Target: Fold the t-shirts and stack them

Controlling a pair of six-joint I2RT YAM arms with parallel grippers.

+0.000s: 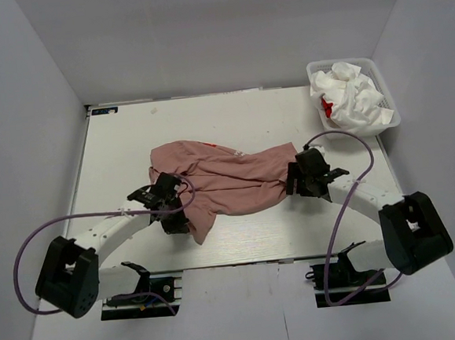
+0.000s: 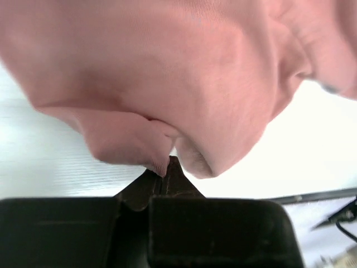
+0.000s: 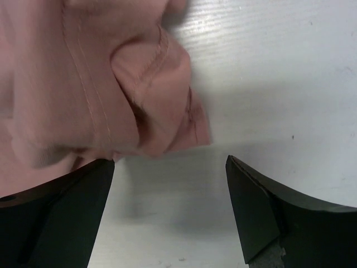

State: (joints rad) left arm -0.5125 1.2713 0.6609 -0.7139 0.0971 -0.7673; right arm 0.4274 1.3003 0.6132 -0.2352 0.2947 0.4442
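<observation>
Pink shirt (image 1: 228, 178) crumpled mid-frame on the surface (image 1: 122, 139).
Left claw (image 2: 167, 167) is clamped on a pinch of its cloth; right claw (image 3: 170, 164) stands apart beside its hem.

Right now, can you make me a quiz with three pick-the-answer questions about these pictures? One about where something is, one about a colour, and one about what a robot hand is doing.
1. Where on the table is the white basket?
A. the far right corner
B. between the arm bases
C. the near left corner

2. What colour is the shirt lying in the middle?
A. blue
B. green
C. dusty pink

3. What is the left gripper doing?
A. hanging wide open
B. shut on the shirt
C. gripping the basket

Answers:
1 A: the top view shows it at the table's far right corner.
2 C: the cloth looks pink in every view.
3 B: its wrist view shows the fingers closed with a fold of cloth pinched between them.
</observation>
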